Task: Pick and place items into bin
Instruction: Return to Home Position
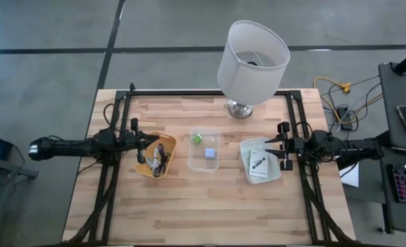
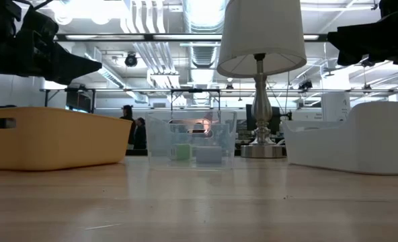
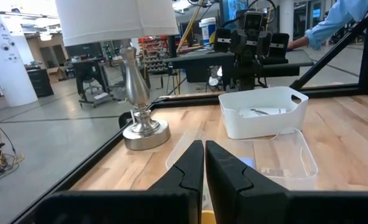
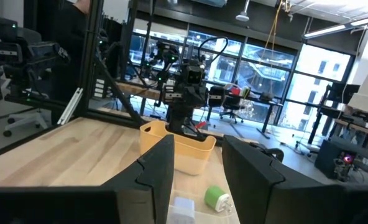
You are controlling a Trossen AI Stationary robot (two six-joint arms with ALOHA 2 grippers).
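My left gripper (image 1: 151, 143) is shut with nothing in it and hovers over the yellow bin (image 1: 155, 156), which holds coiled dark cables (image 1: 160, 162). My right gripper (image 1: 276, 147) is open and empty above the right rim of the white bin (image 1: 260, 162). Flat white packets (image 1: 258, 165) lie in that bin. Between the two stands a clear bin (image 1: 204, 149) holding a green cube (image 1: 197, 138) and a grey-blue cube (image 1: 210, 154). The right wrist view shows both cubes, the green one (image 4: 216, 199) just past the open fingers. No purple pen is in view.
A big white lamp (image 1: 252, 58) stands on its metal base (image 1: 239, 108) at the table's far edge, behind the clear bin. Black frame rails (image 1: 107, 178) run along the table's left and right sides. Bare wood lies toward the near edge. A person's blue sleeve (image 3: 339, 18) shows beyond the table.
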